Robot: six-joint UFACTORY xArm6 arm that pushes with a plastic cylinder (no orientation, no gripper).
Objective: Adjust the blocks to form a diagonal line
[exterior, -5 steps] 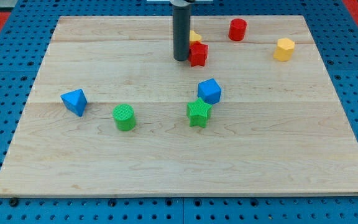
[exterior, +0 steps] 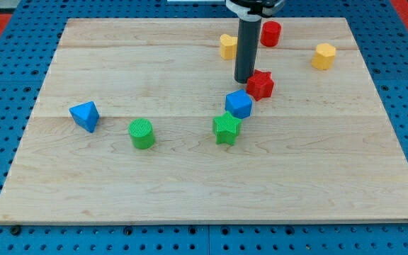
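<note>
1 raised front view, angled down across the whole wooden board [exterior: 83, 184], moderately close.

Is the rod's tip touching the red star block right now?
Touching. The camera view shows my tip pressed against the left side of the red star block, with no board visible between them; the blue block sits just below.

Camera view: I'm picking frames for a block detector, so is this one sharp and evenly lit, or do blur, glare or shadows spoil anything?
Camera view: sharp all over, block edges crisp, no motion blur on my tip beside the red star block; lighting soft and even, only faint short shadows under blocks like the green cylinder; no glare on the wooden board; the rod's top is cropped at the view's top.
</note>
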